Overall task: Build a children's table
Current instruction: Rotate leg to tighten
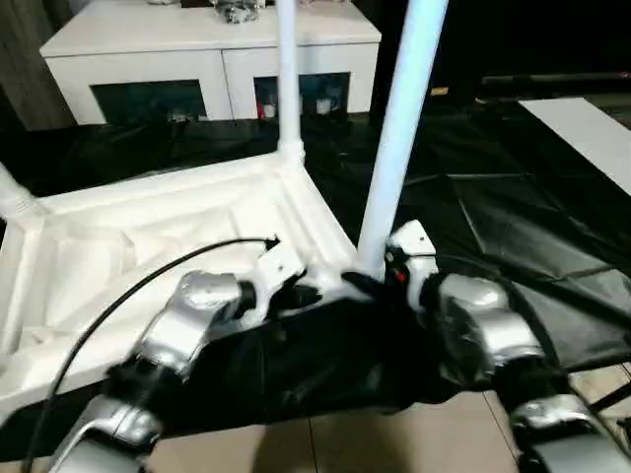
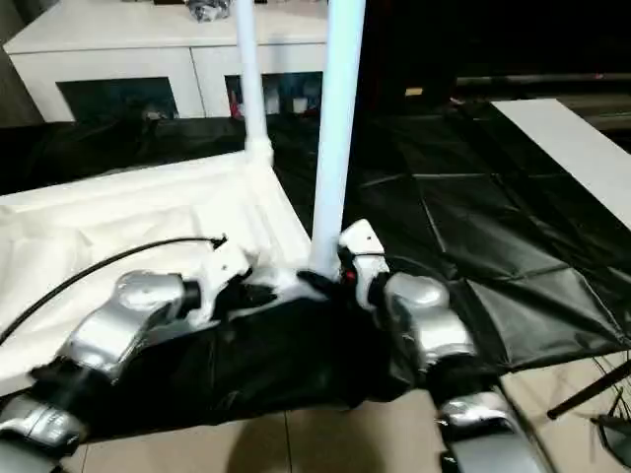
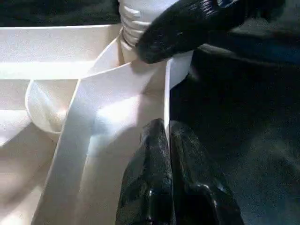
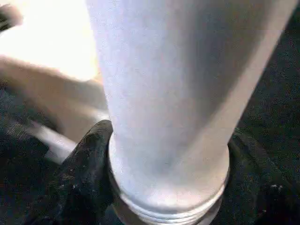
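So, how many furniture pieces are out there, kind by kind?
Tabletop: 1
Legs: 3 (near, far, one cut off at the left edge)
Cabinet: 1
Total: 5

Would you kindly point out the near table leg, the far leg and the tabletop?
near leg [image 1: 394, 148], left eye view, middle of its shaft
far leg [image 1: 287, 69], left eye view, its shaft
tabletop [image 1: 128, 246], left eye view, ribbed underside

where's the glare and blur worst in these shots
Right wrist view: the near leg looms close and soft, with a blown-out white patch of tabletop behind it. Left wrist view: bright glare on the tabletop ribs, black fingers dark and soft. Head views: the tabletop's white washes out and the black sheet shines.
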`<state>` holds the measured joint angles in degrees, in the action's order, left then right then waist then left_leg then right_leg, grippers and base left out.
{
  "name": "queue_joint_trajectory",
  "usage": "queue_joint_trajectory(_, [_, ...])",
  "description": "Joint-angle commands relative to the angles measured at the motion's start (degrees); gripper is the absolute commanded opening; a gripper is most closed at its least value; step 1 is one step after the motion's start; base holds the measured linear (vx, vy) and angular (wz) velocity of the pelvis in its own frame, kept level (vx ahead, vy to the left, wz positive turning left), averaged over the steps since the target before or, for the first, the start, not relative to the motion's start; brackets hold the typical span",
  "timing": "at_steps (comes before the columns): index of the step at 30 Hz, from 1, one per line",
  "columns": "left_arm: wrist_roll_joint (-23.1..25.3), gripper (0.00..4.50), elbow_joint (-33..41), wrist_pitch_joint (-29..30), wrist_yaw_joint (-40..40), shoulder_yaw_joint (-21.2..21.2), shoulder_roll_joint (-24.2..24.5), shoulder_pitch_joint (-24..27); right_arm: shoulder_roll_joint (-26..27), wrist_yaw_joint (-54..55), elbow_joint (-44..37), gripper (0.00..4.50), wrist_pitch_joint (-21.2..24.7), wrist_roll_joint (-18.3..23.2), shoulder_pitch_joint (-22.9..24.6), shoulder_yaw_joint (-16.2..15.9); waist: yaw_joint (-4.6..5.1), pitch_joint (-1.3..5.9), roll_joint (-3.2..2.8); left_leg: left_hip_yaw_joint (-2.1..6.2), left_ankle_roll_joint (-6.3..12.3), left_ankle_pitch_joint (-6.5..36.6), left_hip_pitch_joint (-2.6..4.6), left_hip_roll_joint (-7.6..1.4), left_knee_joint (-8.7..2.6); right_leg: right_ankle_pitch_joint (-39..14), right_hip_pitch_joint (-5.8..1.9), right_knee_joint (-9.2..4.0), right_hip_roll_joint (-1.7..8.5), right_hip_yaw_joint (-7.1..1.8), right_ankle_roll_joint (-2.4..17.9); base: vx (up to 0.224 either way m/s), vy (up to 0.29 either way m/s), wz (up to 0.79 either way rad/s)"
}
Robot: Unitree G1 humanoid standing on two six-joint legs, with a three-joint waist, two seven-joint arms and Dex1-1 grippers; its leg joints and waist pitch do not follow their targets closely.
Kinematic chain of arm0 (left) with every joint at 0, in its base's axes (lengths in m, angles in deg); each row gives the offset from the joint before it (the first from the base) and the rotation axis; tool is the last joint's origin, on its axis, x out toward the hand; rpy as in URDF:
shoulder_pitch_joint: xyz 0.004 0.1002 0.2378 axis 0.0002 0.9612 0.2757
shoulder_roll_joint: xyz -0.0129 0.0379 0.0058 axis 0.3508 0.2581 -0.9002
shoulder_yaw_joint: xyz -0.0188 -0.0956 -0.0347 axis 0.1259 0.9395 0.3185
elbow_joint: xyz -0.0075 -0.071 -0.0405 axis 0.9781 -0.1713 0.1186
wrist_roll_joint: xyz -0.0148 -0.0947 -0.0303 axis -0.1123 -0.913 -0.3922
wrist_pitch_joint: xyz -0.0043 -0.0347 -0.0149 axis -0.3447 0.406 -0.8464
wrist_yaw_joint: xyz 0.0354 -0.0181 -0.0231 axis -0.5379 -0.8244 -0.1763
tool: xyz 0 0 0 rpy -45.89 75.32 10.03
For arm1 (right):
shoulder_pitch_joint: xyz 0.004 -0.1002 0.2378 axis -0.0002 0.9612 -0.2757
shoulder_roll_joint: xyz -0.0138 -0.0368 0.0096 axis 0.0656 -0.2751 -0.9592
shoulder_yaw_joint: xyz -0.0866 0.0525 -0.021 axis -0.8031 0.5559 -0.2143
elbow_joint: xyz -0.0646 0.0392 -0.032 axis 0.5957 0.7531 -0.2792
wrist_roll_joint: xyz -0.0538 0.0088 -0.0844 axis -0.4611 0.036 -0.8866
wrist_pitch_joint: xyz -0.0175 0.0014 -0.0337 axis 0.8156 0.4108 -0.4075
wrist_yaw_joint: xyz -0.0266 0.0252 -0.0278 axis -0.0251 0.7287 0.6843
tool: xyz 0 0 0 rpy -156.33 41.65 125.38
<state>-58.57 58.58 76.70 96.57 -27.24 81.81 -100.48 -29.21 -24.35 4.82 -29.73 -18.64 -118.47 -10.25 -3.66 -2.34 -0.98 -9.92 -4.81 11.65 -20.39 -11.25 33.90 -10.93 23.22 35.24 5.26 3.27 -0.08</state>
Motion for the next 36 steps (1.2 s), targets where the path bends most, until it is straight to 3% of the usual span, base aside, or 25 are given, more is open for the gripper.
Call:
queue_joint_trajectory(1, [0.9,0.0,-4.0,2.1,-10.3,3.4,-2.4,-1.7,2.8,8.5,3.1,2.74,1.3,-0.5,-0.9,1.3,0.02,3.41,0.44,0.01,1.87,6.4,0.0,-1.27,-4.04,-5.1,-3.1,-3.57,2.59,-2.15,14.8,0.0,0.0,0.0])
queue_joint_trajectory(6, [2.2,0.0,-12.3,2.1,-25.3,6.9,-8.0,-5.6,9.6,23.8,10.4,2.74,-1.4,-2.3,-4.3,3.0,0.0,3.53,0.47,-0.03,1.87,6.2,0.15,-0.93,-3.94,-4.0,-3.16,-3.72,2.53,-2.19,14.7,0.0,0.0,0.0])
queue_joint_trajectory(10, [2.7,0.0,-15.8,-0.7,-28.7,6.8,-10.2,-6.6,13.3,25.3,13.3,2.74,-3.0,-3.1,-6.2,2.3,-0.1,3.38,0.62,-0.09,2.69,8.2,0.09,-0.95,-4.05,-7.0,-3.04,-4.18,2.65,-2.25,13.7,0.0,0.0,0.0])
queue_joint_trajectory(14, [2.5,0.0,-15.3,-2.2,-27.7,6.5,-10.8,-6.4,15.5,21.4,12.1,2.74,-4.4,-1.8,-6.3,2.5,-0.15,3.2,0.76,0.07,3.0,10.2,0.0,-1.08,-4.38,-12.0,-2.96,-4.67,2.78,-2.34,11.6,0.0,0.0,0.0])
queue_joint_trajectory(15, [2.3,0.0,-14.6,-2.3,-26.7,6.4,-10.6,-6.2,15.3,20.8,11.4,3.3,-4.9,-1.4,-6.2,2.9,-0.19,3.3,0.78,0.06,3.09,9.6,-0.02,-1.08,-4.32,-11.2,-2.95,-4.52,2.75,-2.39,11.5,0.0,0.0,0.0])
queue_joint_trajectory(17, [2.1,0.0,-13.6,-2.6,-24.8,6.1,-9.9,-5.8,14.5,19.6,10.3,3.44,-5.2,-0.9,-6.1,3.1,-0.2,3.31,0.8,0.05,3.62,8.7,-0.21,-1.05,-4.28,-9.4,-3.03,-4.38,2.7,-2.36,11.6,0.0,0.0,0.0])
queue_joint_trajectory(19, [1.8,0.0,-12.5,-3.0,-22.1,5.7,-8.8,-5.3,12.7,17.0,8.7,3.64,-5.3,-0.3,-6.1,3.2,0.74,3.37,0.96,0.45,4.0,7.8,-1.46,-0.84,-4.42,-7.9,-3.91,-3.88,2.7,-2.16,11.1,0.0,0.0,0.0])
queue_joint_trajectory(20, [1.6,0.0,-11.4,-3.6,-19.4,5.2,-7.9,-4.7,11.1,14.3,6.9,3.79,-4.7,0.5,-5.9,3.4,1.35,3.71,0.87,0.65,4.26,6.0,-1.6,-0.85,-4.23,-5.6,-4.13,-3.6,2.64,-1.94,11.1,0.0,0.0,0.0])
queue_joint_trajectory(22, [1.0,0.0,-9.0,-5.9,-14.6,4.4,-6.2,-3.2,7.8,8.8,3.7,3.87,-2.6,1.5,-5.1,2.8,1.25,3.88,0.7,0.33,6.35,3.6,-0.63,-1.0,-3.61,-0.7,-3.33,-3.44,2.48,-2.05,13.6,0.0,0.0,0.0])
queue_joint_trajectory(23, [0.6,0.0,-6.7,-6.3,-11.1,3.8,-4.8,-1.9,4.5,3.4,0.9,3.87,-0.8,1.7,-3.9,1.6,0.63,4.37,0.73,0.15,8.77,-0.3,-0.68,-1.04,-2.94,6.3,-3.52,-2.59,2.41,-2.06,16.0,0.0,0.0,0.0])
queue_joint_trajectory(24, [0.6,0.0,-6.0,-6.4,-10.1,3.5,-4.2,-1.5,3.2,1.3,-0.1,3.87,-0.1,1.9,-3.4,1.2,0.47,4.52,0.68,0.1,9.77,-2.3,-0.7,-0.95,-2.63,9.4,-3.44,-2.17,2.29,-2.07,16.7,0.055,-0.003,0.04])
queue_joint_trajectory(25, [0.3,0.0,-5.0,-6.6,-8.2,3.2,-3.4,-0.8,1.4,-1.7,-1.5,3.87,0.4,2.1,-2.5,0.6,0.38,4.39,0.81,0.02,10.72,-3.3,-0.76,-0.97,-2.55,11.2,-3.25,-2.09,2.15,-2.03,17.3,0.059,0.002,0.02])
queue_joint_trajectory(26, [0.0,0.0,-4.3,-6.8,-6.9,2.9,-2.9,-0.3,0.2,-3.8,-2.5,3.87,0.6,2.2,-2.0,0.2,-0.12,4.11,0.84,-0.18,11.91,-2.3,-0.73,-1.09,-2.53,9.5,-3.03,-2.26,2.33,-1.94,17.9,0.069,0.0,0.02])
queue_joint_trajectory(29, [-1.8,0.0,-0.6,-5.2,-0.8,1.8,0.0,2.0,-5.1,-11.9,-5.6,3.87,-0.7,2.1,0.2,-0.9,-0.36,3.76,0.71,-0.21,10.66,2.2,-0.44,-1.55,-2.96,2.7,-2.92,-2.84,2.59,-1.96,17.4,0.0,0.0,0.0])
queue_joint_trajectory(31, [-2.9,0.0,2.4,-4.0,4.4,0.7,2.6,3.7,-8.8,-17.1,-7.5,3.87,-0.9,2.4,1.1,-1.2,-0.59,3.47,0.62,-0.26,8.18,5.6,-0.18,-1.7,-3.32,-2.2,-2.7,-3.26,2.53,-2.04,16.9,0.0,0.0,0.0])
queue_joint_trajectory(36, [-5.1,0.0,6.7,-2.6,10.8,-0.2,5.2,5.7,-12.0,-22.6,-10.6,3.87,0.5,3.1,2.1,-2.7,-0.95,3.38,0.53,-0.16,5.88,7.6,-0.15,-1.66,-3.59,-4.2,-2.76,-3.3,2.37,-2.05,15.9,0.0,0.0,0.0])
